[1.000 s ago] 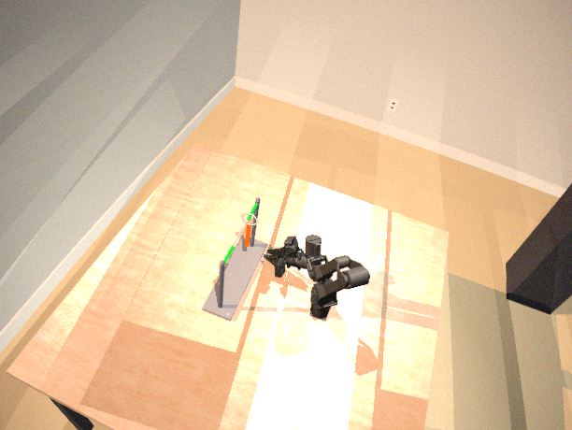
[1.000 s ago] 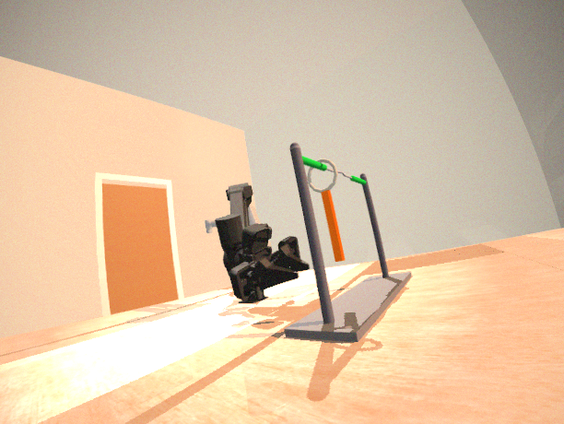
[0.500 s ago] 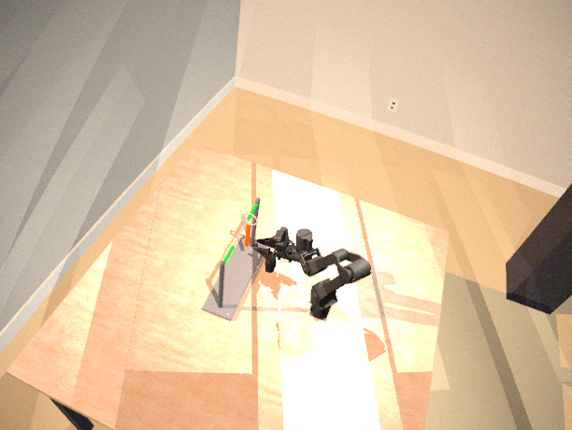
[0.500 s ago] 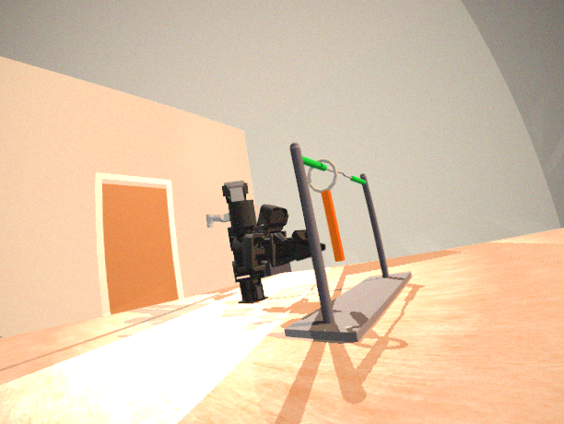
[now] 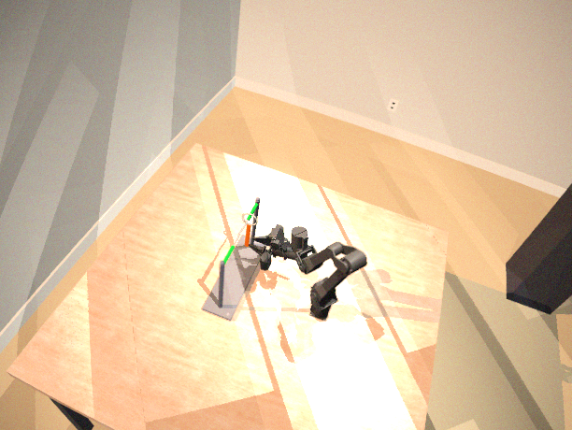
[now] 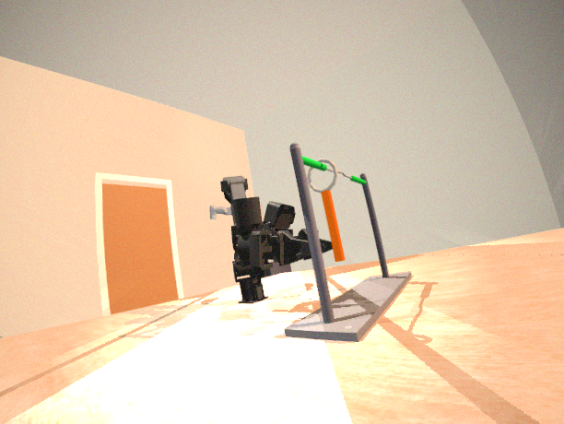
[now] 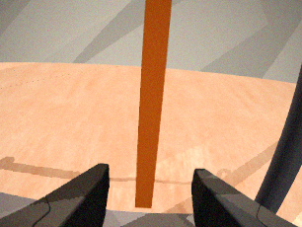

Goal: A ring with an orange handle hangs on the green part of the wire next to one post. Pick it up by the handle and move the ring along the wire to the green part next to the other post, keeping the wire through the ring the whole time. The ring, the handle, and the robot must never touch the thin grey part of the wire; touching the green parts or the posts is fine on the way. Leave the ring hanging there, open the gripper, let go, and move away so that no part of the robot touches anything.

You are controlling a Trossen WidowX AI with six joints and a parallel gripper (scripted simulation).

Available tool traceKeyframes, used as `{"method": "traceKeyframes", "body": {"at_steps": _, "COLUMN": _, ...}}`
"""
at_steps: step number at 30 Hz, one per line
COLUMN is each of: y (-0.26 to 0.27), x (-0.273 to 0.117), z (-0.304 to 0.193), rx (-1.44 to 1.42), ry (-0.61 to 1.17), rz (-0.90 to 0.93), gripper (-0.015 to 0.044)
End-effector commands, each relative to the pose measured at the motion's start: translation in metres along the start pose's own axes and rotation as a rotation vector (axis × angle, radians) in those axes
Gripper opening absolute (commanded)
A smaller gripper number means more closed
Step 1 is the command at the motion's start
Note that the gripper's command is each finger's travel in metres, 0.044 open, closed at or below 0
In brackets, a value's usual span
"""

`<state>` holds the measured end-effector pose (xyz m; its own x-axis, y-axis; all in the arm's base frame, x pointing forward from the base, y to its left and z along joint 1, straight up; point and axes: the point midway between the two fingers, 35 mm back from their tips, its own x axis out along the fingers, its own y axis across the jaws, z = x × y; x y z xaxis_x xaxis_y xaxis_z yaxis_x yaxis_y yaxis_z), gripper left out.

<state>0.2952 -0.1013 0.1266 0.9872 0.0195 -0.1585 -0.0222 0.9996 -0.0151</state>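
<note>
1. The ring [image 5: 256, 220] [image 6: 336, 174] hung around the green stretch [image 5: 252, 211] [image 6: 314, 162] beside the nearer post [image 6: 311, 235] [image 7: 283, 168], its orange handle [image 5: 247, 235] [image 6: 334, 226] [image 7: 151, 109] pointing down.
2. The tool [image 5: 252, 243] [image 6: 331, 245] [image 7: 151, 177] was not yet grasped, the gripper's fingers apart, with the handle's lower end showing between them in the wrist view.
3. That post stood close by, at three o'clock from the handle in the wrist view.
4. From above, the other post [image 5: 221, 285] [image 6: 374, 226] stood at seven o'clock from the ring, rising from the same grey base [image 5: 224, 312] [image 6: 341, 328] on the worktop [image 5: 178, 355] [image 6: 207, 369] [image 7: 74, 113].
5. A closed orange door [image 6: 140, 249] stood at nine o'clock in the exterior view.
</note>
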Motion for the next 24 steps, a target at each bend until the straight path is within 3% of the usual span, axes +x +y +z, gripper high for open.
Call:
{"method": "traceKeyframes", "body": {"at_steps": 1, "y": -0.001, "x": 0.007, "z": 0.0, "rx": 0.005, "ry": 0.003, "rz": -0.003, "gripper": 0.016}}
{"method": "traceKeyframes", "body": {"at_steps": 24, "y": 0.0, "x": 0.042, "z": -0.001, "rx": 0.006, "ry": 0.0, "rz": -0.003, "gripper": 0.016}}
